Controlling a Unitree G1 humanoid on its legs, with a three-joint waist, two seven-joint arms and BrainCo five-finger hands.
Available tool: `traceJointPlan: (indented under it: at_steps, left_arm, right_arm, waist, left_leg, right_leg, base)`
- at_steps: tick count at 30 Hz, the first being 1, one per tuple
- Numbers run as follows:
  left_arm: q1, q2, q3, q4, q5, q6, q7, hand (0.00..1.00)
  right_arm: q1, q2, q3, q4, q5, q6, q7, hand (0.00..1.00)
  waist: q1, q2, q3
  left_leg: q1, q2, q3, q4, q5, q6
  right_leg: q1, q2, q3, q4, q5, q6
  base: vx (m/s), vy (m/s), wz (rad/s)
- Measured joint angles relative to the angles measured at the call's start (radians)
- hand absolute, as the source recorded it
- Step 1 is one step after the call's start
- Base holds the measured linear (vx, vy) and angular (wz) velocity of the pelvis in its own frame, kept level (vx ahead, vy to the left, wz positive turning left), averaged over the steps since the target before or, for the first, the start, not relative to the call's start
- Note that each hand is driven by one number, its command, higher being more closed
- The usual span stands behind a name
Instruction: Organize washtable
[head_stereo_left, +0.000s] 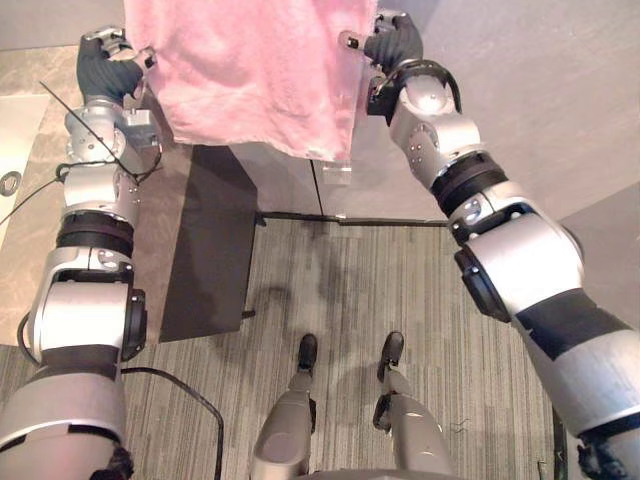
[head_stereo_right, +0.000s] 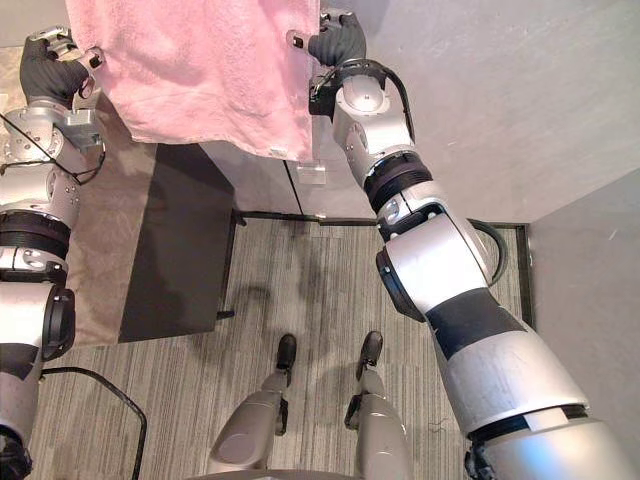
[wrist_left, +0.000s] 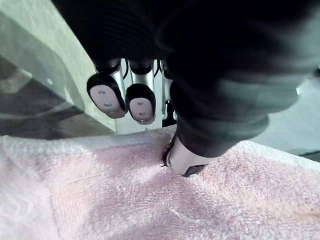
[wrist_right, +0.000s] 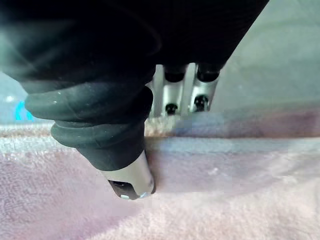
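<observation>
Here, pink towel (head_stereo_left: 250, 70) hangs, stretched sideways.

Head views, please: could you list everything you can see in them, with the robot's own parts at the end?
towel: one, pink, hanging spread between the two hands, above the floor.
counter: one, beige stone, on the robot's left.
panel: one, dark, beside the counter, below the towel.
carpet: one, grey striped, on the floor under the towel.
wall: one, grey, on the robot's right.
left hand: one, dark-covered, pinching the towel's left side edge.
right hand: one, dark-covered, at the towel's right side edge.
</observation>
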Motion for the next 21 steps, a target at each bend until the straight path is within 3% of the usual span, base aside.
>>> traceJointPlan:
  at_steps: [13,21]
  left_arm:
    - [0.000,0.000,-0.008,-0.004,0.000,-0.001,-0.002,1.00]
    - [0.000,0.000,-0.016,-0.004,0.001,0.000,-0.021,1.00]
  right_arm:
    - [-0.017,-0.042,-0.035,-0.013,-0.040,-0.001,0.006,1.00]
    - [-0.056,-0.066,-0.055,-0.013,-0.018,0.003,0.009,1.00]
  waist:
    - [-0.002,0.001,0.000]
    - [-0.021,0.001,0.000]
  left_leg:
    - [-0.002,-0.001,-0.004,0.005,0.000,0.000]
    - [-0.006,-0.001,-0.007,0.005,0.000,0.000]
  right_leg:
    - [0.000,0.000,0.000,0.000,-0.002,-0.003]
    - [-0.003,-0.001,0.002,0.000,-0.002,-0.003]
  base:
    - [0.00,0.000,0.00]
    - [0.00,0.000,0.00]
